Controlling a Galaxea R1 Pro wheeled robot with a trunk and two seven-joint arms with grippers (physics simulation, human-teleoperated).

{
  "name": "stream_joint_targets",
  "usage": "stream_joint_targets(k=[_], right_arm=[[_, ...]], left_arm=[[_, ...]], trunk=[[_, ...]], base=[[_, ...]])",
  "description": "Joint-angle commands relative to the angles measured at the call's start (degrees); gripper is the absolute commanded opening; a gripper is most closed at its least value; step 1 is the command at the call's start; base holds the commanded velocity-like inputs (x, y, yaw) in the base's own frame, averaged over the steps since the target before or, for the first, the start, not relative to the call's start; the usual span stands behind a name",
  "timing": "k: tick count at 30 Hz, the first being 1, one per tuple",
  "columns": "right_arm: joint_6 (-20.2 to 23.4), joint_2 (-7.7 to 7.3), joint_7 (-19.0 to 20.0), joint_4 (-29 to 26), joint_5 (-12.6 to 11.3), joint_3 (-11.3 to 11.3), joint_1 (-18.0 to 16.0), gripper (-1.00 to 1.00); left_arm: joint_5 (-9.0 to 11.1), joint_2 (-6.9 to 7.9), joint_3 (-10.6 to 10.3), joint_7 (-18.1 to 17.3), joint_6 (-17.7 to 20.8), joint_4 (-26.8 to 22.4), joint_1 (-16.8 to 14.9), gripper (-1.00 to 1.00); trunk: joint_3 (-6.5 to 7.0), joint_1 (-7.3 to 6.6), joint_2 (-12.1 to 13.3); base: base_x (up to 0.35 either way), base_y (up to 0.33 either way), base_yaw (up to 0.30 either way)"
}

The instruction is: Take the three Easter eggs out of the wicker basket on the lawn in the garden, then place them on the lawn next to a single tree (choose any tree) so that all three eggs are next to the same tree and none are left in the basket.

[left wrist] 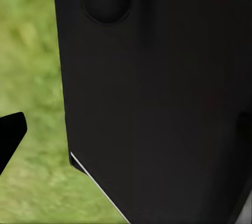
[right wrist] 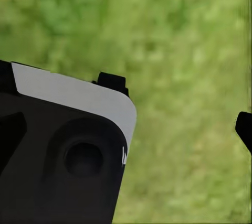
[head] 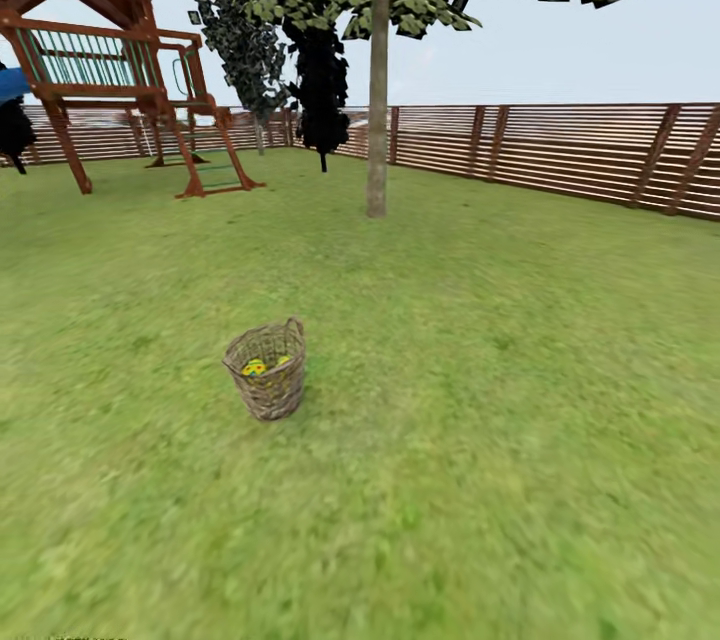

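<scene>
In the head view the wicker basket (head: 266, 382) stands upright on the lawn (head: 480, 440), a few steps ahead and slightly left of centre. Yellow Easter eggs (head: 256, 366) with coloured marks show just over its rim; how many I cannot tell. The tree (head: 377, 120) with the pale trunk rises farther back, right of the basket. In the left wrist view my left gripper (left wrist: 126, 129) hangs over grass beside my dark body, with one fingertip (left wrist: 11, 132) at the frame edge. In the right wrist view my right gripper (right wrist: 126, 129) looks the same, with a fingertip (right wrist: 244, 128). Both stand open and hold nothing.
A wooden play set (head: 110, 70) stands at the back left. A slatted wooden fence (head: 560, 150) runs along the back and right. A thin black-foliage tree (head: 322, 90) stands by the fence. Open grass surrounds the basket.
</scene>
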Motion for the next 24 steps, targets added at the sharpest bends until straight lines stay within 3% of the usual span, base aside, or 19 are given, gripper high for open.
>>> stream_joint_targets(k=[1, 6, 24], right_arm=[[-0.2, 0.00, 0.0, 0.0, 0.3, 0.0, 0.0, 1.00], [-0.2, 0.00, 0.0, 0.0, 0.3, 0.0, 0.0, 1.00], [-0.2, 0.00, -0.1, 0.0, 0.4, 0.0, 0.0, 1.00]], left_arm=[[0.1, -0.01, 0.1, 0.1, -0.1, -0.1, 0.0, 1.00], [0.1, -0.02, 0.1, 0.1, -0.1, -0.1, 0.0, 1.00], [0.0, -0.18, 0.0, 0.1, -0.1, -0.1, 0.0, 1.00]], trunk=[[0.01, 0.02, 0.0], [0.22, 0.02, 0.0], [1.01, 0.02, 0.0]], base=[[0.192, -0.199, 0.277], [0.135, -0.148, 0.277], [0.044, -0.012, 0.277]])
